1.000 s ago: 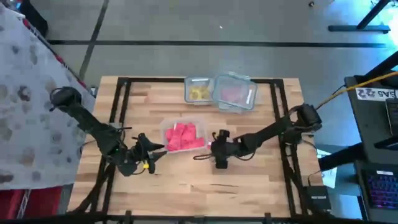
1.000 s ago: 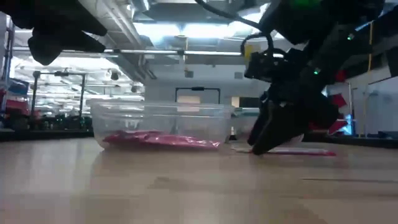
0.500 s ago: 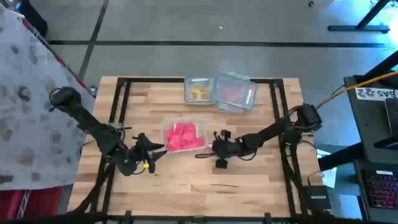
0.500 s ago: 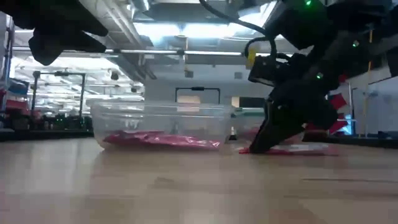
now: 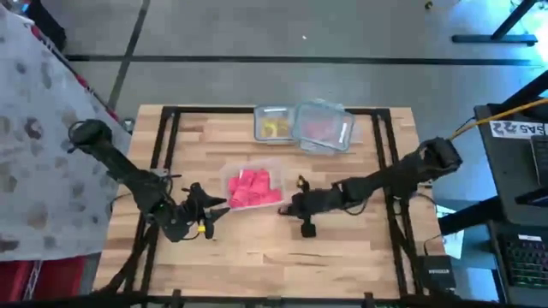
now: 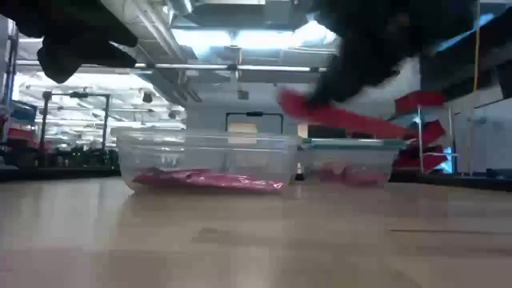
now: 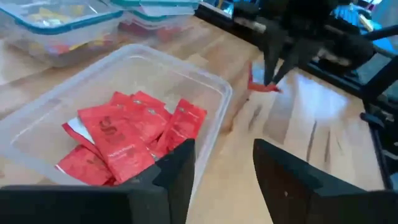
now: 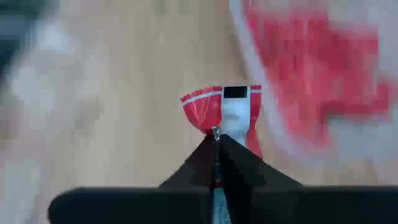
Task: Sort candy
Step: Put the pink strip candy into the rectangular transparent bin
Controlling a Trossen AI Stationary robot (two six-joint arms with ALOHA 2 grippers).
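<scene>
My right gripper [image 5: 289, 205] is shut on a flat red candy packet [image 8: 205, 109], just to the right of a clear tub [image 5: 251, 186] in the middle of the table. That tub holds several red packets [image 7: 124, 134] lying flat on its bottom. In the low view the held packet [image 6: 344, 122] hangs above the height of the tub's rim. My left gripper [image 5: 205, 221] waits open on the tub's near left side. Nothing shows between its fingers [image 7: 177, 174]. My right gripper pinches one edge of the red packet [image 8: 214, 124] between its two fingertips, which come down at it from above on a slant. The packet is lifted clear of the table. It sticks out beyond the fingertips, tilted.
Two more clear tubs stand at the table's far edge. One holds yellow pieces [image 5: 274, 126], and the other is a lidded tub [image 5: 324, 128] with red inside. Bare wood [image 5: 342, 257] lies along the near side, and a dark frame rims the table.
My right gripper has risen from the table and shifted a little toward the middle tub, taking the red packet with it. The packet lay flat on the wood a second ago. One end tipped up first, and now the whole packet is lifted clear.
</scene>
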